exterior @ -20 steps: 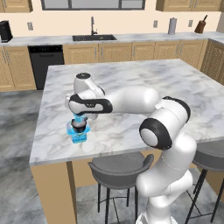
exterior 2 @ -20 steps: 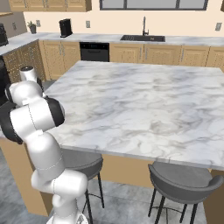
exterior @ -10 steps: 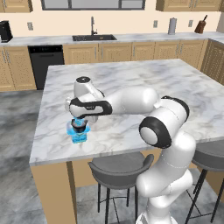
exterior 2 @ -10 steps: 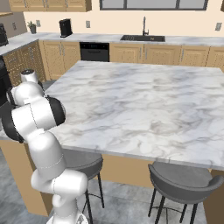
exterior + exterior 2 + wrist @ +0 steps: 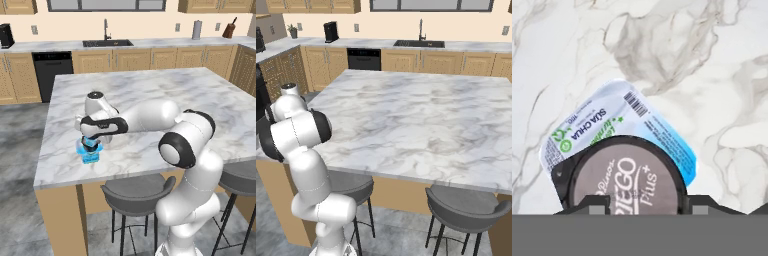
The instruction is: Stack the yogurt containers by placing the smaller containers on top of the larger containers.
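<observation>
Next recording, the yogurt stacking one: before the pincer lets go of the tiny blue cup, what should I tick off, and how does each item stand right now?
1. Dark cup is clear of the fingertips: ok, it stands on the tub below them.
2. Cup is over the squarish blue tub: ok, the hand view shows it overlapping the tub's lid.
3. Cup is centred on the tub: not ok, it covers one side and leaves the labelled corner bare.
4. Cup's base rests on the lid: ok, it stands on the tub.
5. Tub sits flat on the marble island, away from the edge: ok in the left base view.
6. Tiny blue cup located for the following step: ok, it is at the fingertips.
</observation>
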### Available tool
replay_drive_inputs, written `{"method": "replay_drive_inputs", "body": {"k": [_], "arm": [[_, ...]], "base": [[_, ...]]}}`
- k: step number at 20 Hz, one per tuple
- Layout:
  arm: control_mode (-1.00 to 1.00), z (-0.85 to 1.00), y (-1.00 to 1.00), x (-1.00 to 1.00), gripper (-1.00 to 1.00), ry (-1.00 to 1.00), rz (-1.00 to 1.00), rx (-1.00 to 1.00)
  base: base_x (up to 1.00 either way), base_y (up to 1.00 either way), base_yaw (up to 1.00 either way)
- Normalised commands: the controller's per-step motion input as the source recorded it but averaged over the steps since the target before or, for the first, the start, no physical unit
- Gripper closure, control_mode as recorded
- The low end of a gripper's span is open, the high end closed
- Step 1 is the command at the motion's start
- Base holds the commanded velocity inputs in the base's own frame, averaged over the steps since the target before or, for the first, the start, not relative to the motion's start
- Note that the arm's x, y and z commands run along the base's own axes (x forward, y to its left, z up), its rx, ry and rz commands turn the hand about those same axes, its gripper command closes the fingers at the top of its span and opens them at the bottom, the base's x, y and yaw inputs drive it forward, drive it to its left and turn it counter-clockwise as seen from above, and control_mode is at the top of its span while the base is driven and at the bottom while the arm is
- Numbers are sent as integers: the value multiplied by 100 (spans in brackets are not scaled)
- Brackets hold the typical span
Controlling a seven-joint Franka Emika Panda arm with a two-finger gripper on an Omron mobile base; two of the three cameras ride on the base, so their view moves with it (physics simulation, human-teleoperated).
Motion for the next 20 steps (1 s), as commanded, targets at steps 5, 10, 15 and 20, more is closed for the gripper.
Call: {"method": "replay_drive_inputs", "body": {"k": [5, 10, 15, 20], "arm": [[-100, -7, 0, 1, 100, 0, 0, 0], [-100, 0, 0, 13, 100, 0, 0, 0], [-100, 0, 0, 13, 100, 0, 0, 0], [-100, 0, 0, 0, 100, 0, 0, 0]], "base": [[0, 0, 0], [0, 0, 0], [0, 0, 0], [0, 0, 0]]}}
